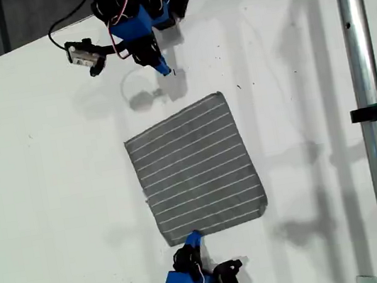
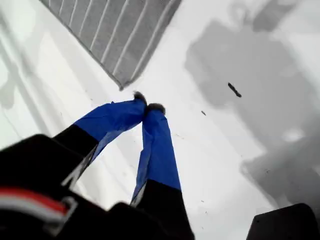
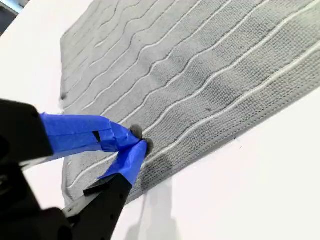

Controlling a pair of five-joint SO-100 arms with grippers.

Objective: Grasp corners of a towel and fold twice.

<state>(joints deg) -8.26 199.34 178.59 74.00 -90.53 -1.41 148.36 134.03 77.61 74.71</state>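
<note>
The grey striped towel point(image 1: 196, 169) lies flat on the white counter point(image 1: 43, 172). My first hand point(image 2: 148, 107) hangs closed and empty over bare counter near one towel corner point(image 2: 121, 87). My second hand point(image 3: 138, 140), tips together, presses the towel's near edge; whether it pinches cloth is unclear.

Both arms blue plastic w/ black motor blocks; fingers wrapped in blue tape, tips dark. My first gripper point(image 2: 148, 107): two tapered blue fingers on black bases; a red stripe w/ white edge on the black housing. My second gripper point(image 3: 139, 141): tape creased — black body behind. Exterior view, arm at 12 o'clock: red/white wires, black cable looping off, small silver-black cam module point(image 1: 83, 53) beside it; arm at 6 o'clock: thin white wires.
</note>
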